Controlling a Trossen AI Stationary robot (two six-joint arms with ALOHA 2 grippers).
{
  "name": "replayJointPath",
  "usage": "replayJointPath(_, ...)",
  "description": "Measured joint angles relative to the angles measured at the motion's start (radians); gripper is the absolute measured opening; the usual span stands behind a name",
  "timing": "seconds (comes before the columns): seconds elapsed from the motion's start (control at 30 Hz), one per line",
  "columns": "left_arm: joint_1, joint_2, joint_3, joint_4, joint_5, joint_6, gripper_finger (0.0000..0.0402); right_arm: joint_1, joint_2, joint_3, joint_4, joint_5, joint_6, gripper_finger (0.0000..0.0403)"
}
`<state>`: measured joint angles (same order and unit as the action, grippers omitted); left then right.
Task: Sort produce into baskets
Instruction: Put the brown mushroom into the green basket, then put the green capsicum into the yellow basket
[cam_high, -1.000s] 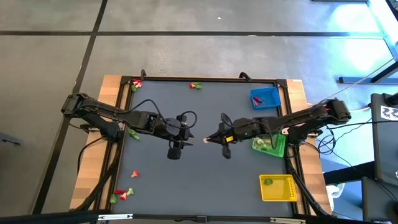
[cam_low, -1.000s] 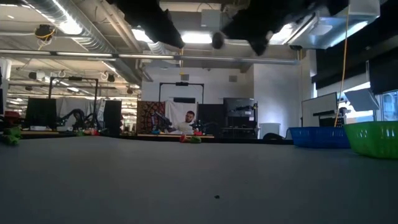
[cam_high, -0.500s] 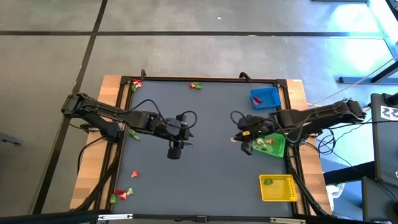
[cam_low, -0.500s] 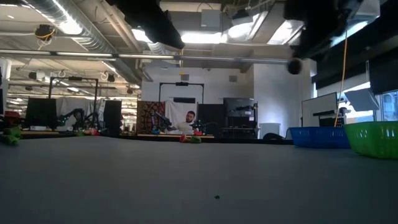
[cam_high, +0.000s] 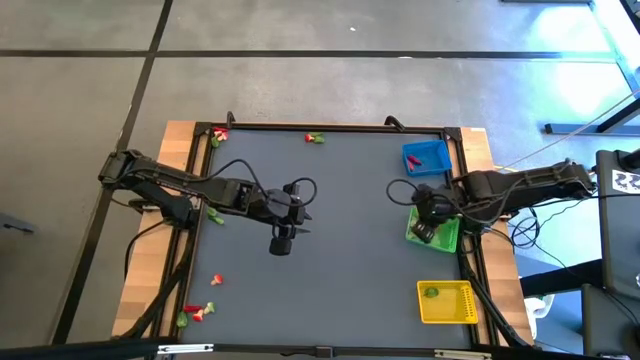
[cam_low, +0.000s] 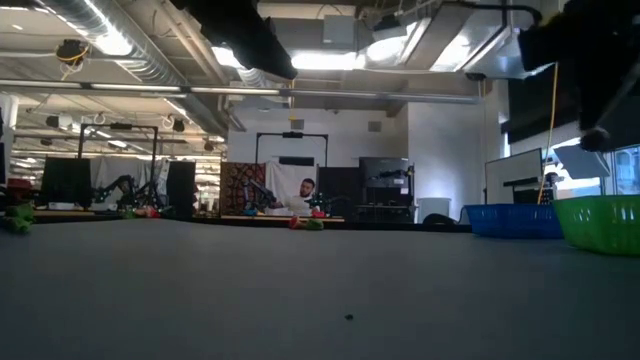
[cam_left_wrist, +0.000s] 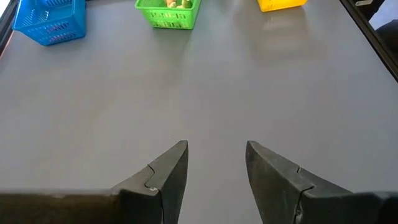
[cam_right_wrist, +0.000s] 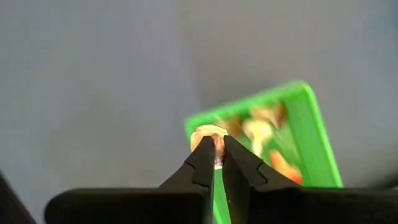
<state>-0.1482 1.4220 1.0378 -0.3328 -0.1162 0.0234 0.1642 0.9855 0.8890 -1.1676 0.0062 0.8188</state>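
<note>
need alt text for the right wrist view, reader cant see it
The right gripper, its two dark fingers shut on a small whitish produce piece, is above the corner of the green basket. The basket already holds several pale and orange pieces and sits on the grey table.

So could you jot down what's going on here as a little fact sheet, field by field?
Right gripper: over the green basket, jaws shut on a small whitish produce piece
Left gripper: jaws open, holding nothing, above the bare middle of the table
Green basket contents: several whitish and orange pieces
Blue basket: at the far right, two red pieces inside
Yellow basket: at the near right, one green piece inside
Unsorted produce: red and green pieces at the table's near left corner, more along the far edge
</note>
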Motion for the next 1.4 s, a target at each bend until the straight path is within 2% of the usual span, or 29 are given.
replayJointPath(0.17,0.000,0.000,0.000,0.000,0.000,-0.001,0.0159,0.000,-0.001,0.000,-0.096,0.003,0.067,0.0019)
replayJointPath(0.57,0.000,0.000,0.000,0.000,0.000,-0.030,0.0159,0.000,0.000,-0.001,-0.098,0.080,0.140,0.0019)
replayJointPath(0.9,-0.002,0.000,-0.001,-0.029,0.000,-0.053,0.0159,0.000,0.000,-0.189,-0.073,-0.006,0.201,0.0019)
replayJointPath(1.1,-0.002,0.000,-0.001,-0.030,0.001,-0.052,0.0159,0.000,0.000,-0.187,-0.040,0.001,0.200,0.0021)
replayJointPath(1.2,-0.002,0.000,-0.001,-0.029,0.001,-0.051,0.0159,0.000,0.000,-0.188,-0.042,0.001,0.200,0.0044)
replayJointPath(1.4,-0.002,0.000,-0.001,-0.028,0.000,-0.051,0.0159,0.000,0.000,-0.188,-0.041,0.001,0.202,0.0129)
